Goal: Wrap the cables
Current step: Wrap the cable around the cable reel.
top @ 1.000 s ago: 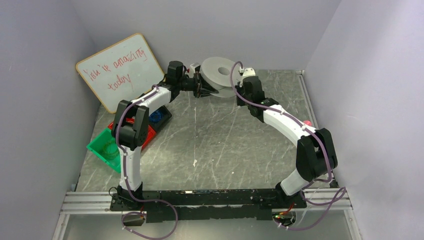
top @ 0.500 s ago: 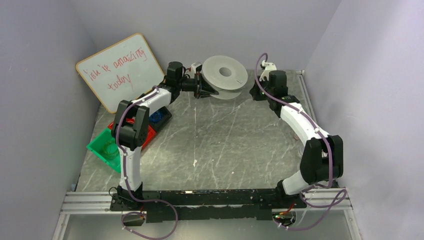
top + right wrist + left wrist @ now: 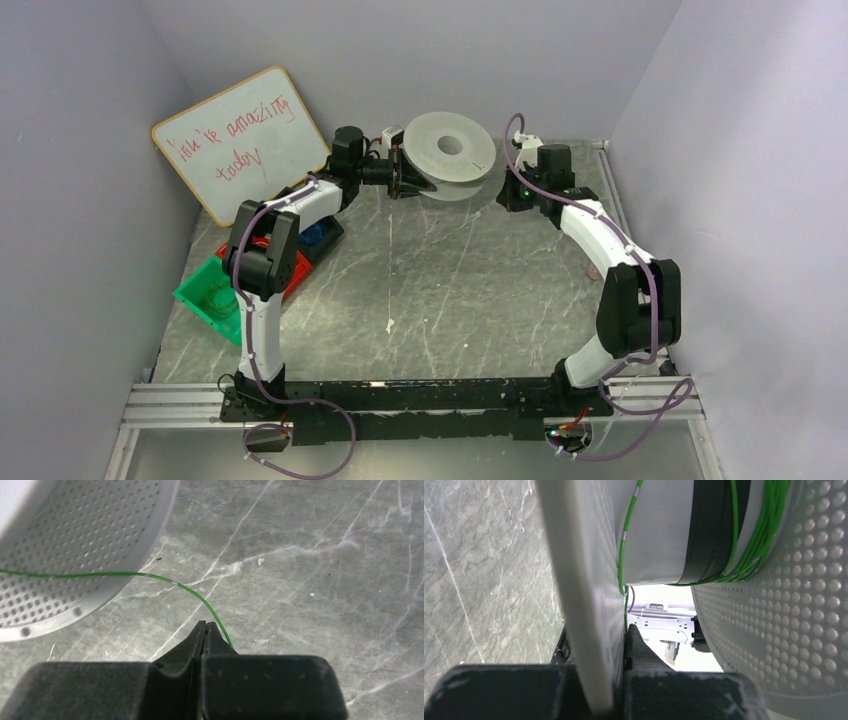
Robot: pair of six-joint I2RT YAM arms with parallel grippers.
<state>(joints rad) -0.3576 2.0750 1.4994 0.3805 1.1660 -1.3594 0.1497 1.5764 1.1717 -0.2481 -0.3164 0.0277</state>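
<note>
Clamps flange of spool (image 3: pixel 447 150) with left gripper (image 3: pixel 408 181), arm outstretched — holds right gripper (image 3: pixel 205 625) pinched shut right of spool, cable (image 3: pixel 165 578) beside its tip.

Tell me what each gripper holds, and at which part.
Left gripper: the spool, by the rim of one flange. Right gripper: the green cable, on its loose stretch off the spool.

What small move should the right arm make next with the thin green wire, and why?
Probably swing the right gripper, shut on the thin green wire, around the grey perforated plastic spool for another turn: wire already lies wound on its core, and the left gripper clamps its flange.
</note>
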